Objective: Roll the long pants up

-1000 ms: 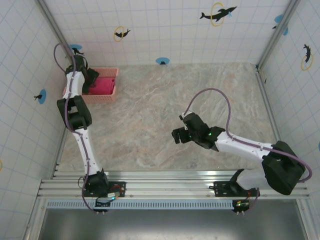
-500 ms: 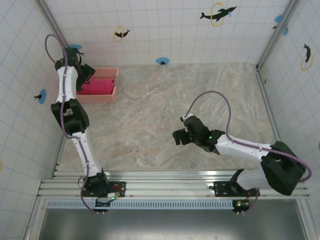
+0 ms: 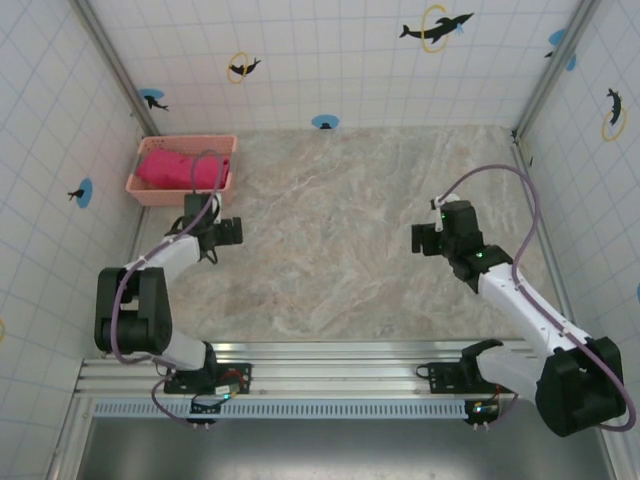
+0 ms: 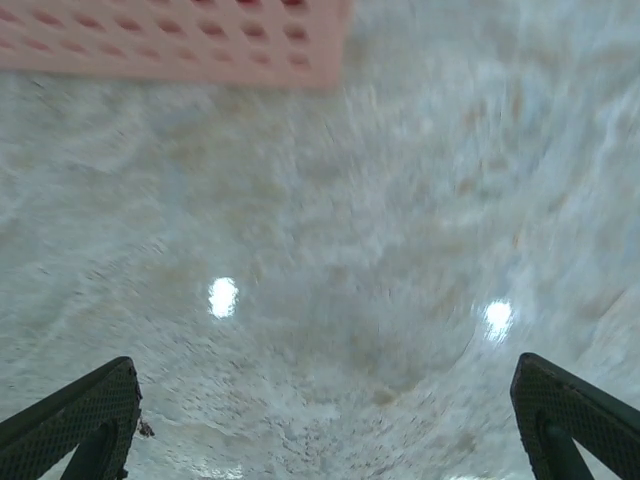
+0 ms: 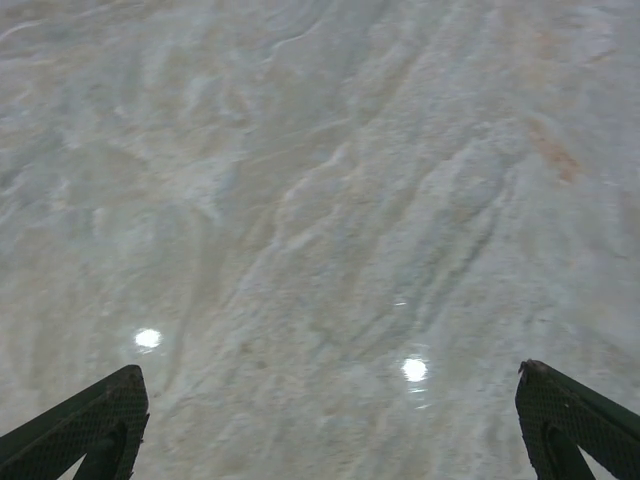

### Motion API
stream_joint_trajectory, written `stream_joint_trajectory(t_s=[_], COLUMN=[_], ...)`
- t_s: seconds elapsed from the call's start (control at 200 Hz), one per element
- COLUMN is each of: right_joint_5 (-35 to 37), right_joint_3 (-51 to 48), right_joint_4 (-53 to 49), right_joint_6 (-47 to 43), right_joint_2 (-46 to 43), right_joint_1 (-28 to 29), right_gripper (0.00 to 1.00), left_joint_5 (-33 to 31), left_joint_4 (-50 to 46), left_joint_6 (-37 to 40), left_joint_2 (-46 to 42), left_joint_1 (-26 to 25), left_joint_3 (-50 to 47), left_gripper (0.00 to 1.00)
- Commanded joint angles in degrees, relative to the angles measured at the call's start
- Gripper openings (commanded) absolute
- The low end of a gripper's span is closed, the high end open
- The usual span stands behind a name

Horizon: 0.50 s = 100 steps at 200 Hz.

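The long pants (image 3: 178,167) lie bunched as bright pink-red cloth inside the salmon-pink lattice basket (image 3: 224,143) at the table's far left corner. My left gripper (image 3: 212,224) hovers open over bare marble just in front of the basket, nothing between its fingers (image 4: 80,415). In the left wrist view the basket's lattice wall (image 4: 180,45) runs along the top, with red showing through its holes. My right gripper (image 3: 438,232) stands open over bare marble at the right of the table. Its fingertips (image 5: 85,420) are far apart with nothing between them.
Tiled walls close the table in at the back and on both sides. The marble tabletop (image 3: 330,220) lies between the two grippers. A metal rail (image 3: 330,365) carrying the arm bases runs along the near edge.
My left arm has drawn back out of the basket and folded down over the table in front of it, leaving the pants inside. My right arm has swung from the table's middle to the right.
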Motion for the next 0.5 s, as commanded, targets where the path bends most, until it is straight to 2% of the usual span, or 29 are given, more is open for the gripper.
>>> stream_joint_trajectory(t_s=[0.0,0.035,0.095,0.145,0.195,0.22,0.255,0.31,0.33,0.375,0.425,0.465,0.495], right_joint_5=[0.4,-0.7,-3.2,-3.9,-5.0,-4.9,-4.5,-5.5,-6.4,-7.5,-6.6,-7.8,-9.2], right_joint_3=[-2.8,-4.2,-6.7,-7.2,-8.5,-9.6,-11.3,-13.8,-13.9,-13.2,-11.6,-10.0,-11.3], right_joint_4=[4.1,7.2,13.7,16.9,22.4,26.3,31.7,41.9,44.8,48.5,49.5,48.0,52.6], right_joint_6=[-5.7,-5.7,-5.7,-7.8,-8.9,-9.3,-8.9,-8.2,-7.9,-10.0,-13.3,-13.5,-14.3], right_joint_2=[0.4,1.5,3.9,6.1,8.3,9.4,10.8,13.8,15.0,17.3,19.2,21.5,23.7], right_joint_1=[-6.4,-8.7,-12.4,-13.8,-14.8,-15.0,-15.2,-15.6,-15.7,-14.9,-13.6,-13.8,-13.4], right_gripper=[0.97,0.97,0.97,0.97,0.98,0.97,0.97,0.97,0.97,0.97,0.98,0.97,0.97], left_joint_5=[-4.4,-3.9,-0.6,0.8,4.4,3.6,3.6,4.1,4.1,4.9,4.5,4.5,4.7], left_joint_4=[20.9,22.9,35.2,35.1,39.8,44.3,45.1,57.5,56.8,48.5,51.8,49.6,49.8], left_joint_6=[11.9,12.3,13.9,16.2,20.2,20.7,21.1,21.2,21.2,21.7,21.4,21.5,21.5], left_joint_2=[-1.0,-2.2,-2.4,-2.4,-0.7,-0.1,-0.4,2.5,2.2,0.5,1.4,0.8,0.8], left_joint_1=[-1.9,-2.1,-2.1,-3.2,-5.1,-6.1,-6.3,-6.5,-6.5,-6.5,-6.4,-6.4,-6.4], left_joint_3=[-6.4,-7.9,-12.9,-13.1,-14.8,-16.2,-18.2,-21.7,-21.4,-19.3,-19.9,-19.5,-19.7], left_gripper=[0.97,0.97,0.97,0.97,0.97,0.97,0.97,0.97,0.97,0.97,0.97,0.97,0.97])
